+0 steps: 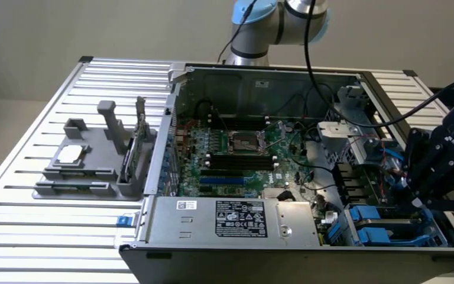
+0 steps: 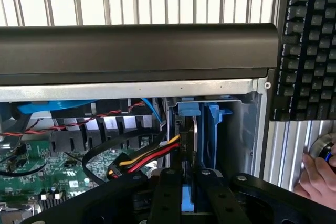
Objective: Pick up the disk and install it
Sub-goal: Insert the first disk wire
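The disk stands on edge in the drive bay at the corner of the open computer case. I see its thin grey edge with a blue carrier strip. My gripper is shut on it from above, and one black finger presses on each side. In the exterior view my gripper reaches down into the bay at the case's right end, above the blue carriers. The disk's label face is hidden.
Red, yellow and black cables run to a connector right beside the disk. A motherboard and a grey power supply box fill the case. A grey fixture stands on the slatted table. Near the case are a keyboard and a person's hand.
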`<act>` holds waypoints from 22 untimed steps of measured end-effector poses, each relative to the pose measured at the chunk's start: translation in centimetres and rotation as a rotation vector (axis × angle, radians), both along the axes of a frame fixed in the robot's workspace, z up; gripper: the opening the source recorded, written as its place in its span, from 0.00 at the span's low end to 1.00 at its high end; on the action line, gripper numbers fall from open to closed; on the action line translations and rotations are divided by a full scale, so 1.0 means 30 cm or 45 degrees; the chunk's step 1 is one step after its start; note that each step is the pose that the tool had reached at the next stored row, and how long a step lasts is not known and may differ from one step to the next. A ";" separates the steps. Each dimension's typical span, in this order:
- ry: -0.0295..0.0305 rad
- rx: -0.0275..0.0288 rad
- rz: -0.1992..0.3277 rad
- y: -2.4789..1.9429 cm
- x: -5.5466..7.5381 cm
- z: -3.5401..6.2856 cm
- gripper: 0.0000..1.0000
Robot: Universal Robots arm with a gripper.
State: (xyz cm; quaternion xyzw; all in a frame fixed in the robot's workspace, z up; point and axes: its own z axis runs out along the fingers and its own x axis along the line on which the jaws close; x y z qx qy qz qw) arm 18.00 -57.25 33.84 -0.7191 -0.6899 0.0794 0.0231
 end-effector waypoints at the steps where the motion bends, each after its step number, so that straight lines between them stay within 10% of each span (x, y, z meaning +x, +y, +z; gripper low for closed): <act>1: 0.0000 -0.0021 -0.001 0.002 0.000 -0.001 0.16; 22: 0.0062 -0.0358 -0.027 0.025 0.000 -0.006 0.16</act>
